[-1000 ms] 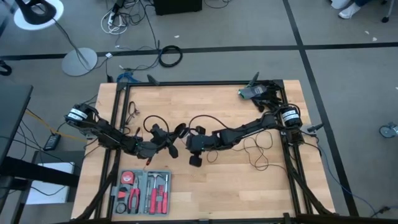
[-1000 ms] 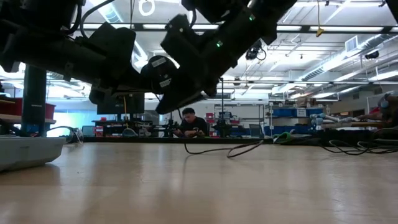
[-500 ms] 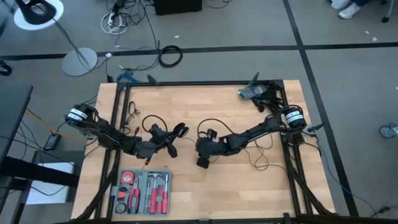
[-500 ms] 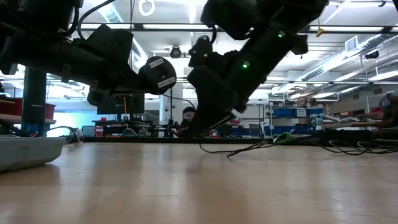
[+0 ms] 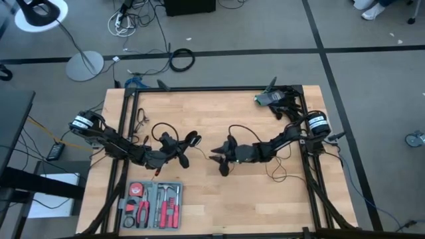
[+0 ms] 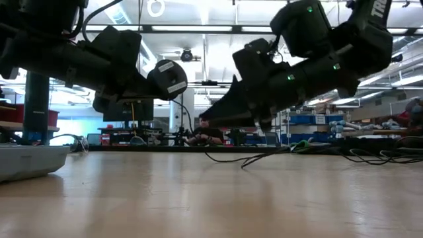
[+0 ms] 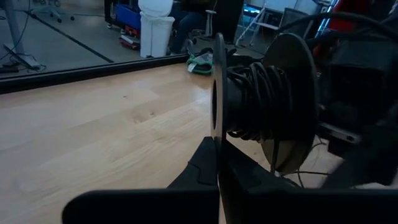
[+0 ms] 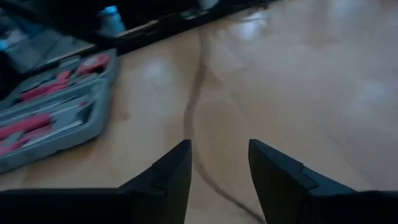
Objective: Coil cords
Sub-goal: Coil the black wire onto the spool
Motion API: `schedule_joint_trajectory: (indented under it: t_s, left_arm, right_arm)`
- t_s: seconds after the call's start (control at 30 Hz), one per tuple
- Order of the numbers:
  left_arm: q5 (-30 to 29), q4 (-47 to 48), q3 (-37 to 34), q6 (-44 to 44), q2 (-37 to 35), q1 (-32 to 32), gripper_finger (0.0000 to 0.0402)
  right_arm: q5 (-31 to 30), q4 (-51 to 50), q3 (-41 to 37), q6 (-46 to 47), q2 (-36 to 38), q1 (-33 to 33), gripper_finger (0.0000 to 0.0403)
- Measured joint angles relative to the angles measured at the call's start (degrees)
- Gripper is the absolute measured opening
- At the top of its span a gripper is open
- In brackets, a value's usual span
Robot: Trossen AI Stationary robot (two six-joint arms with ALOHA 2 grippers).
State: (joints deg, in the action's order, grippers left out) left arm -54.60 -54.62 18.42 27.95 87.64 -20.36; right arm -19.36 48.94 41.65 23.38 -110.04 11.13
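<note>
Since a second ago the right claw (image 5: 222, 159) has drawn back from beside the left claw (image 5: 188, 147) toward the 3 o'clock side of the surface (image 5: 219, 206), and its fingers have parted; a clear gap now separates the two arms. The cord (image 7: 255, 102) is at surface centre, partly wound on a small spool (image 7: 289, 99) carried at the tip of the left claw, which is fully closed on it. The unwound remainder (image 5: 279, 162) lies in loose loops on the surface at 3 o'clock, beneath the right arm.

In the right wrist view the right claw's fingers (image 8: 174, 171) stand about half apart with nothing between them; a strand of cord (image 8: 193, 112) lies on the wood ahead. Judgement: a wrap has been let go, and the right claw is placed to take a fresh hold further along the slack. Coiling is partly done. A grey tool case (image 5: 154, 204) sits at 7 o'clock, well apart.
</note>
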Motion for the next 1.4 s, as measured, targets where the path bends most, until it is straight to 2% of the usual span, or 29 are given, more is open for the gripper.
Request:
schedule_joint_trajectory:
  t_s: [0.07, 0.23, 0.47, 0.67, 1.03, 1.23, 1.4]
  left_arm:
    - [0.02, -0.07, 0.02, 0.10, 0.00, 0.00, 0.0000]
    - [0.01, -0.05, 0.02, 0.36, 0.00, 0.00, 0.0000]
    - [0.01, -0.64, 0.02, 0.18, 0.00, 0.00, 0.0000]
    - [0.02, -2.21, 0.13, -1.84, 0.00, 0.00, 0.0000]
    - [0.03, -3.11, 0.22, -2.00, 0.00, 0.00, 0.0000]
    - [0.28, -5.81, 0.22, -3.74, 0.00, 0.00, 0.0000]
    - [0.88, -7.70, 0.22, -5.30, 0.00, 0.00, 0.0000]
  right_arm:
    - [1.68, -0.38, 1.15, -1.57, -0.46, 0.17, 0.0159]
    - [0.70, -6.11, 4.10, -8.68, -0.47, 0.85, 0.0154]
    - [2.53, -13.53, 5.74, -6.85, -0.50, 0.00, 0.0151]
    - [5.62, -14.40, 5.92, -7.02, -0.48, -0.21, 0.0140]
    - [5.69, -16.01, 5.92, -10.85, -0.48, -0.89, 0.0063]
    - [5.48, -16.04, 5.92, -14.87, -0.48, -1.12, 0.0061]
    - [5.51, -15.40, 5.92, -14.55, -0.48, -1.75, 0.0058]
